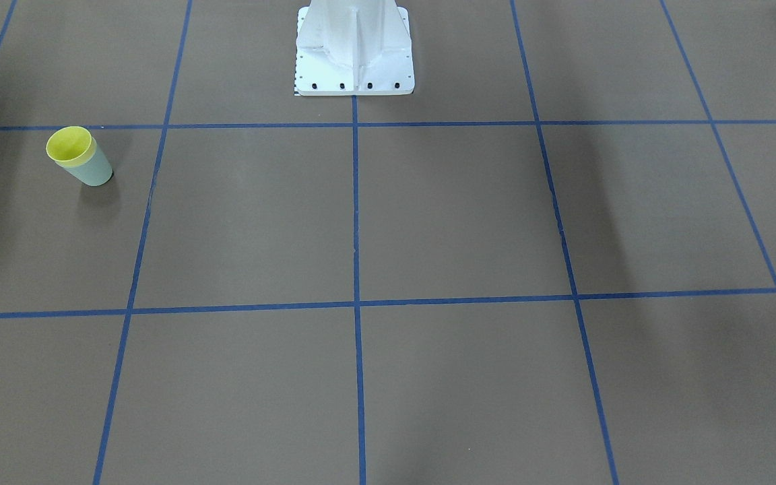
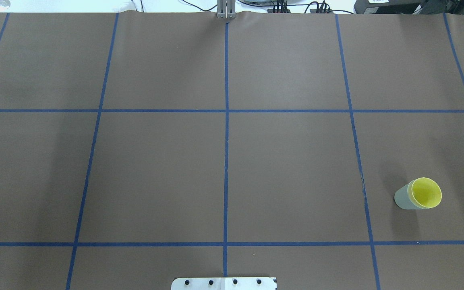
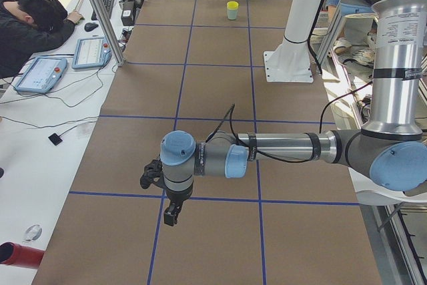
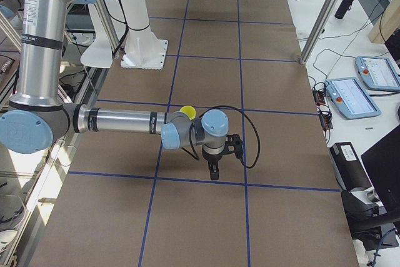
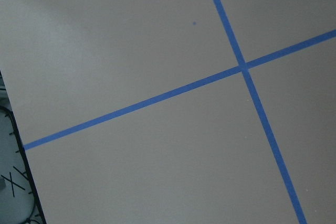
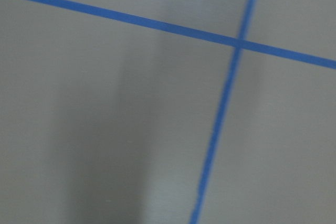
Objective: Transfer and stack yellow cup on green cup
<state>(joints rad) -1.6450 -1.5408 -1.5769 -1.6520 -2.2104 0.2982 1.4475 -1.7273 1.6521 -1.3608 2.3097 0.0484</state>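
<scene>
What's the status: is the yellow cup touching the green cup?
Touching. The overhead exterior view shows the yellow cup seated inside the green cup, with only its rim band standing out and no gap between them.

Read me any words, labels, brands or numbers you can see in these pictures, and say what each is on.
No text is readable in any view.
Bright yellow plastic cup nested in pale mint-green plastic cup: plain, no print.
Screens of the grey control pendants: too small to read.
White label on the black box, overhead view's top edge: too small to read.
</scene>
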